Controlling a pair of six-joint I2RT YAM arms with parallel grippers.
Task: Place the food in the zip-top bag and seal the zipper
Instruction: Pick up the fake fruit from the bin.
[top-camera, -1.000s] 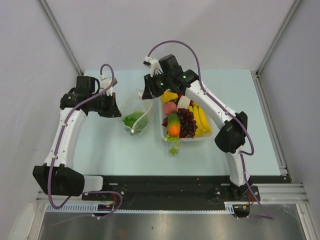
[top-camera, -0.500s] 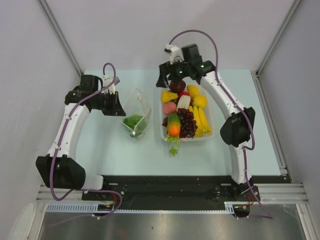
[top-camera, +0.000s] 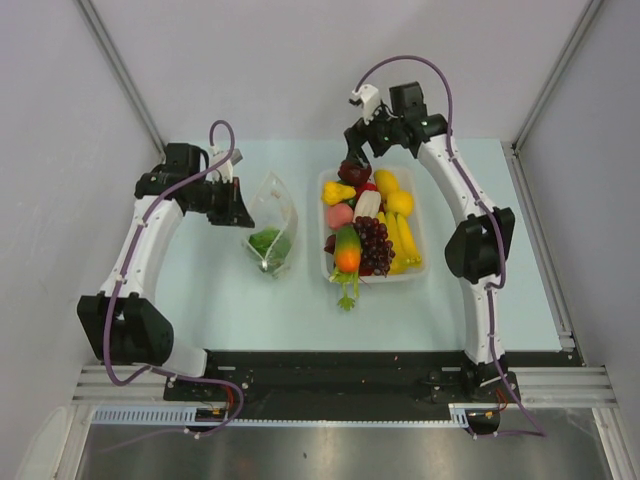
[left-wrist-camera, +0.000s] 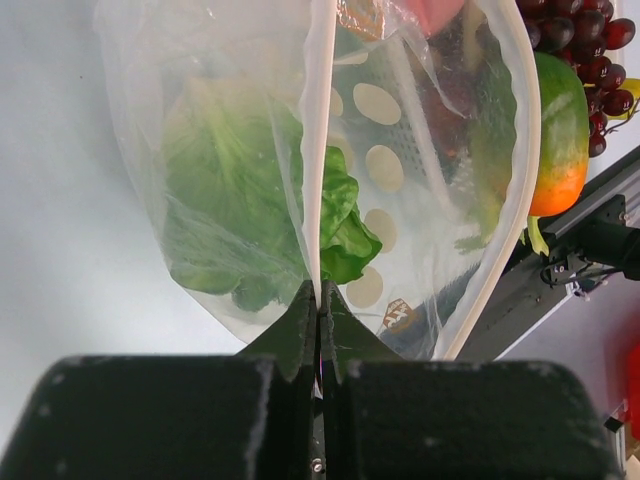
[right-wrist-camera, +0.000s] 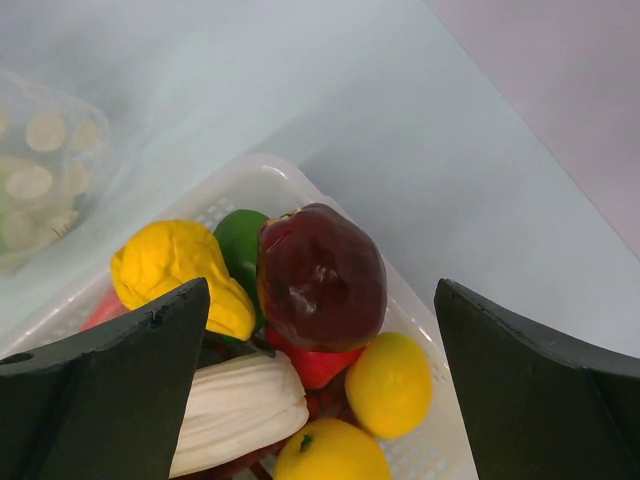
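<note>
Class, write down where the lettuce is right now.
In the top view, the lettuce sits inside the clear dotted bag, left of the white tray of fruit. The left hand pinches the bag's rim.

The top camera looks steeply down from above and behind the arm bases, taking in the whole table (top-camera: 220, 300); the left wrist camera sits very close against the bag (left-wrist-camera: 420, 150), looking through it toward the grapes (left-wrist-camera: 590, 50); the right wrist camera hangs about as high, angled down at the tray (right-wrist-camera: 275, 168) far end; all three views share the bag.
</note>
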